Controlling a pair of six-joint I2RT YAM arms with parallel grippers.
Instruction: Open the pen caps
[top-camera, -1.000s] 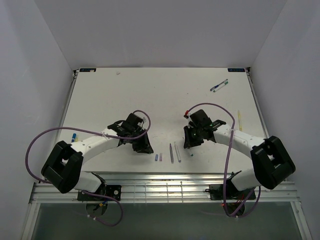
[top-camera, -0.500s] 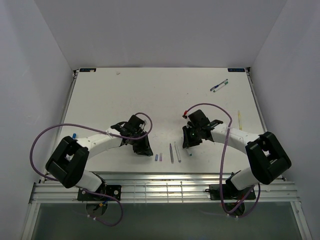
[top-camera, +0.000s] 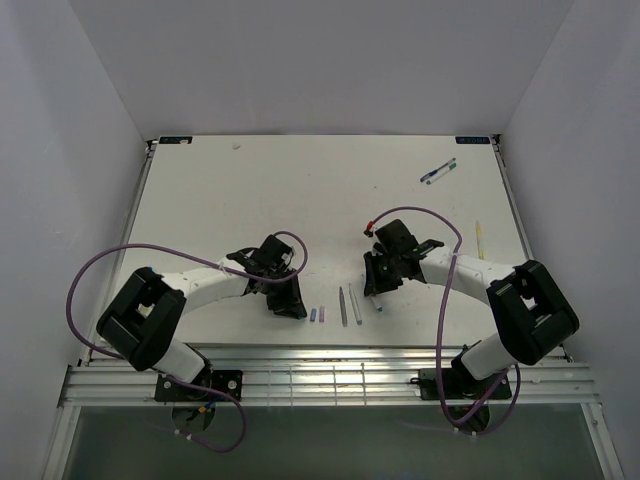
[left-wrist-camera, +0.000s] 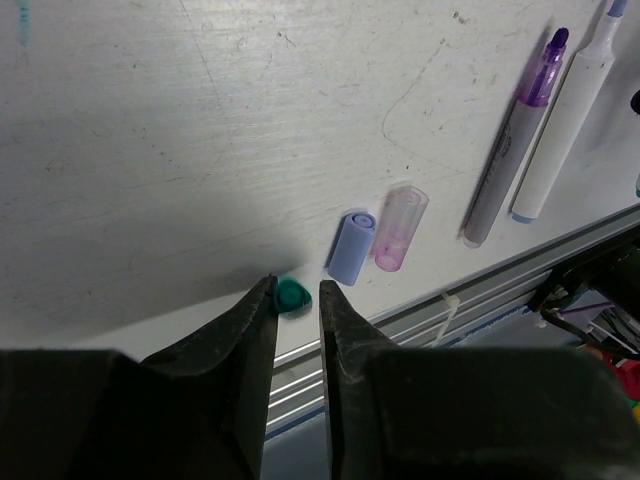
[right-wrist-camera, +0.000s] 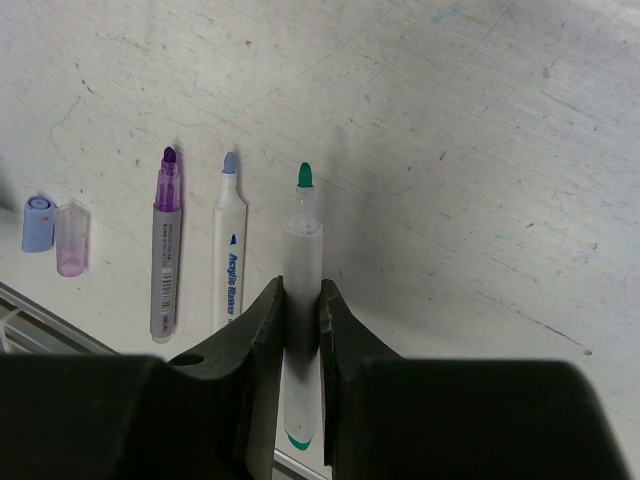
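My left gripper (left-wrist-camera: 297, 285) hovers low at the table's near edge, its jaws a narrow gap apart. A green cap (left-wrist-camera: 291, 295) lies at their tips and touches only the left finger. A blue cap (left-wrist-camera: 350, 247) and a clear purple cap (left-wrist-camera: 400, 228) lie just beyond it. My right gripper (right-wrist-camera: 302, 290) is shut on the barrel of an uncapped green pen (right-wrist-camera: 303, 225). That pen lies parallel to an uncapped blue pen (right-wrist-camera: 230, 250) and an uncapped purple pen (right-wrist-camera: 165, 240). In the top view the left gripper (top-camera: 290, 300) and the right gripper (top-camera: 375, 285) flank these pens.
Two more pens (top-camera: 438, 171) lie at the far right of the table, and a yellow pen (top-camera: 479, 240) lies near its right edge. A metal rail (top-camera: 330, 375) runs along the near edge, just in front of the caps.
My left gripper has moved down and slightly nearer, towards the blue and purple caps. My right gripper has shifted slightly left with the green pen.
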